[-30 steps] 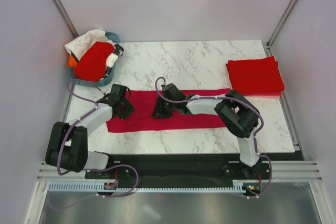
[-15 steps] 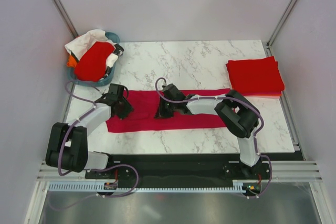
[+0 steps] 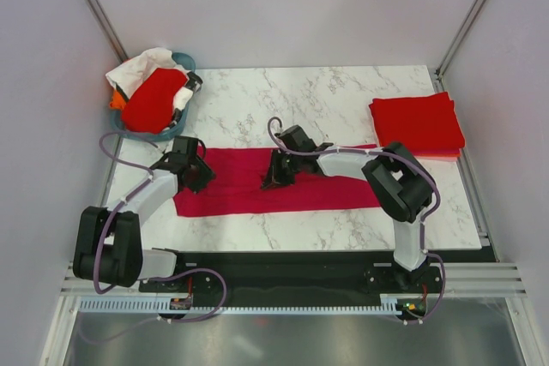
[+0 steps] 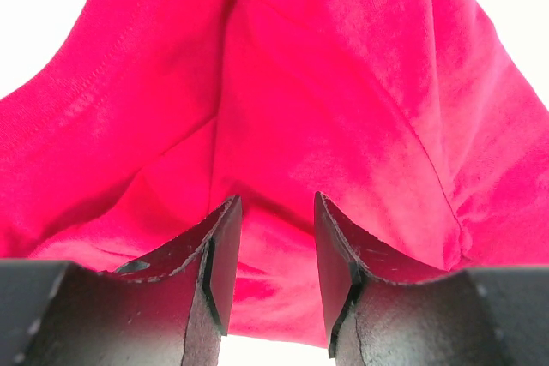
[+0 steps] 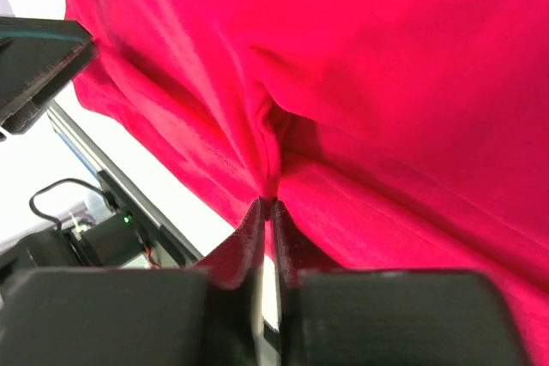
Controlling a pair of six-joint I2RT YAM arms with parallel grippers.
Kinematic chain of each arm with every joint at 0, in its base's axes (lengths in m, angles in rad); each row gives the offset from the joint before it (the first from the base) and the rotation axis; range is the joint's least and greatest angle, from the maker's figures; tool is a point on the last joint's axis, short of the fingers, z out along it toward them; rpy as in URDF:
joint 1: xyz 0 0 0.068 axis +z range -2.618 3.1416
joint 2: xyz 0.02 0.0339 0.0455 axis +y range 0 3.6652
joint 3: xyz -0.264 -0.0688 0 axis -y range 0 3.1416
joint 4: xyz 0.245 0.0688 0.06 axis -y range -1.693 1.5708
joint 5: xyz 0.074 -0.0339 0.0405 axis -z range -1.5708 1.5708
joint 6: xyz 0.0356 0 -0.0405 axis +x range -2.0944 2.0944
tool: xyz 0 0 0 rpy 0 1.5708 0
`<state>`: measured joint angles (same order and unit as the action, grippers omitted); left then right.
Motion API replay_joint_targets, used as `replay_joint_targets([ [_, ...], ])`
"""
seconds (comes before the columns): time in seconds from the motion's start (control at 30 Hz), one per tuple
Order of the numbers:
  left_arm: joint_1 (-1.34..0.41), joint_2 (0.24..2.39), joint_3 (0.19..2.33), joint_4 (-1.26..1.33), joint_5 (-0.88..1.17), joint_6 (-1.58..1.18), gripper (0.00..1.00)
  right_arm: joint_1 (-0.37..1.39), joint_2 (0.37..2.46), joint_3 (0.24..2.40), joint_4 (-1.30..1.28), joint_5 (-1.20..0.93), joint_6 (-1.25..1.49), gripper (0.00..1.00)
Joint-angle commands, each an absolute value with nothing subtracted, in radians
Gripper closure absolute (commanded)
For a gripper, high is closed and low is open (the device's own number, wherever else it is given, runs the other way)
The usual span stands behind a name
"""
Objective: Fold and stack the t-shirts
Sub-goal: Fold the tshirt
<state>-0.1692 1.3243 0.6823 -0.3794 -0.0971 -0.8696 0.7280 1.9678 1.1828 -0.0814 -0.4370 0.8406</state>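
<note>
A crimson-pink t-shirt (image 3: 330,191) lies folded into a long strip across the front of the marble table (image 3: 343,100). My left gripper (image 3: 198,177) is at the strip's left end. In the left wrist view its jaws (image 4: 276,203) stand apart over the shirt's (image 4: 343,83) near edge, with cloth showing between them. My right gripper (image 3: 277,179) is at the strip's middle. In the right wrist view it (image 5: 266,203) is shut on a pinched ridge of the shirt (image 5: 386,83). A folded stack of bright red t-shirts (image 3: 416,124) sits at the back right.
A teal basket (image 3: 185,63) at the back left holds a red shirt (image 3: 154,99) and white cloth (image 3: 141,66). Frame posts rise at both back corners. The black base rail (image 3: 283,267) runs along the near table edge.
My right gripper has shifted slightly right and its jaws have shut on the crimson shirt's fold. The left gripper has barely moved, jaws unchanged.
</note>
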Motion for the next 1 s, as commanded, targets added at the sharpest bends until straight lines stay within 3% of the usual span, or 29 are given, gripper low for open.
replay_joint_targets([
  [0.0,-0.166,1.307,0.715,-0.37,-0.118,-0.836,0.53,0.713,1.959,1.197,-0.118,-0.499,0.786,0.83],
  [0.03,-0.166,1.308,0.715,-0.37,-0.121,-0.835,0.53,0.712,1.945,1.195,-0.121,-0.494,0.778,0.59],
  [0.07,-0.166,1.308,0.716,-0.37,-0.127,-0.833,0.53,0.712,1.941,1.195,-0.13,-0.486,0.773,0.5],
  [0.13,-0.164,1.312,0.721,-0.371,-0.129,-0.83,0.53,0.71,1.93,1.201,-0.143,-0.474,0.75,0.46],
  [0.27,-0.164,1.307,0.733,-0.379,-0.141,-0.831,0.53,0.724,1.882,1.236,-0.193,-0.411,0.703,0.49],
  [0.4,-0.132,1.292,0.752,-0.4,-0.153,-0.836,0.53,0.802,1.861,1.308,-0.244,-0.336,0.626,0.62],
  [0.6,-0.069,1.301,0.752,-0.377,-0.077,-0.851,0.53,0.925,1.856,1.377,-0.236,-0.152,0.565,0.64],
  [0.83,-0.067,1.325,0.709,-0.356,-0.006,-0.859,0.53,1.014,1.894,1.41,-0.143,0.017,0.532,0.56],
  [0.97,-0.067,1.281,0.663,-0.334,0.02,-0.862,0.53,1.011,1.913,1.413,-0.089,0.06,0.558,0.6],
])
